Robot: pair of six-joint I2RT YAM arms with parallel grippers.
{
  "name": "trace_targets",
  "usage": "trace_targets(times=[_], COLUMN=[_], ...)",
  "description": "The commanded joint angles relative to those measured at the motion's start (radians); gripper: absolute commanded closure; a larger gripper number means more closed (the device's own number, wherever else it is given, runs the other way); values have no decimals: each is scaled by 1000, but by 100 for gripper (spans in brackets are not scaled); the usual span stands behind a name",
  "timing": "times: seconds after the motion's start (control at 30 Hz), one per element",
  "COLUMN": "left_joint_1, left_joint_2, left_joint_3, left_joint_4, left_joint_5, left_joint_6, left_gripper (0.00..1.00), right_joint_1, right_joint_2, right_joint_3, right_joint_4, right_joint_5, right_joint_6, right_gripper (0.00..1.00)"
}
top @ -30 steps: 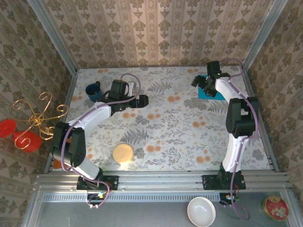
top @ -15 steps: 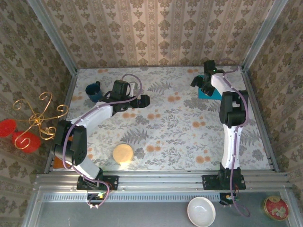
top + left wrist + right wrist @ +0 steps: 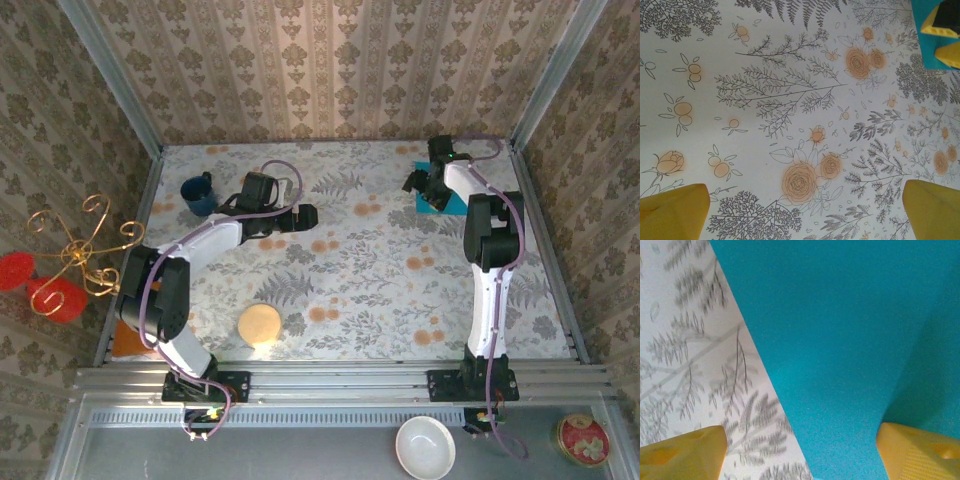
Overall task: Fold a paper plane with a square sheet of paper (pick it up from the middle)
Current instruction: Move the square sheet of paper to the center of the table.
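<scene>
Two paper sheets (image 3: 840, 315), one mug (image 3: 197, 193) and one disc (image 3: 260, 324) are on the flowered table (image 3: 380, 280), with patterned walls (image 3: 330, 70) around. The left tool (image 3: 802, 207) and right tool (image 3: 800, 450) are open.

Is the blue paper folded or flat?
Flat. The square sheet of paper lies spread on the table, smooth with no crease showing, under the right claw.

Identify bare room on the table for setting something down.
Free: the middle, between left gripper and square sheet of paper; also right of the tan disc. Crowded: far right corner, right gripper over the paper.
</scene>
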Motion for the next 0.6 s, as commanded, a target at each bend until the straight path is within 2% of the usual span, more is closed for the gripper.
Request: trace_targets(times=[0.0, 0.13, 0.3, 0.57], left_joint_1=[2, 17, 32, 39], left_joint_2=[26, 41, 46, 56], left_joint_3=[22, 19, 3, -8], left_joint_4=[3, 4, 13, 3], left_joint_5=[12, 23, 22, 27], left_joint_6=[-32, -48, -67, -81], left_gripper=[0, 0, 0, 1], right_joint_1=[68, 136, 234, 393], right_joint_2=[-55, -124, -219, -294], right_joint_3=[-100, -173, -374, -563], right_joint_4=[-85, -111, 46, 248], right_joint_5=[-41, -69, -152, -269], right_joint_6=[58, 131, 268, 470], right_gripper=[18, 19, 19, 21])
